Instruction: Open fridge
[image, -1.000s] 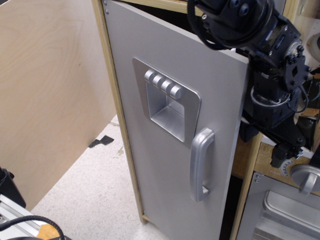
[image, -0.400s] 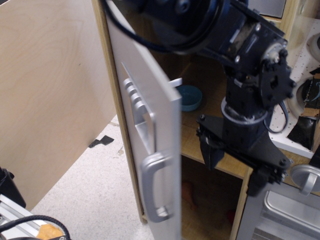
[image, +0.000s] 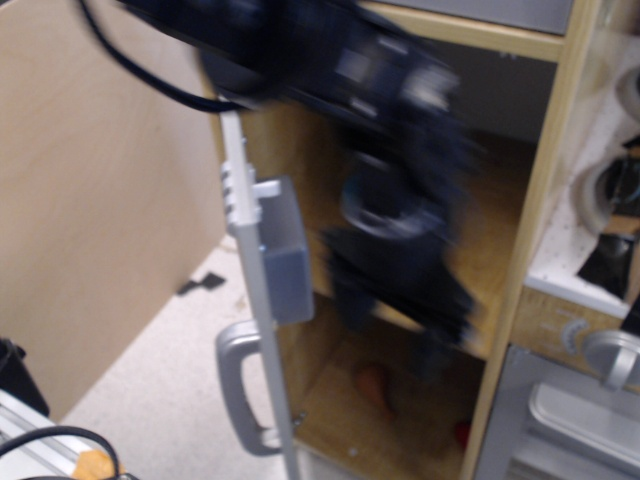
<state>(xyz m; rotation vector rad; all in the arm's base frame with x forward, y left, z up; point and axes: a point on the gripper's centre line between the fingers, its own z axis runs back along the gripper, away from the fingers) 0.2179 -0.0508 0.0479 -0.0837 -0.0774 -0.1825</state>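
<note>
Since 1 second ago the fridge (image: 262, 300) door has swung from nearly closed to edge-on (handle (image: 240, 385) leftward), so opening looks essentially done; the blurred pincer (image: 400, 300) sits in front, its grip unreadable.

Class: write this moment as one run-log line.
task: open fridge | fridge door: swung wide, edge-on | gripper: blurred, in front of cabinet | state: cannot tell

The speckled white floor (image: 150, 370), to the left below the blurred gripper (image: 400, 290), carries a small dark piece (image: 203, 283), perhaps tape, and the fridge (image: 262, 300).
</note>
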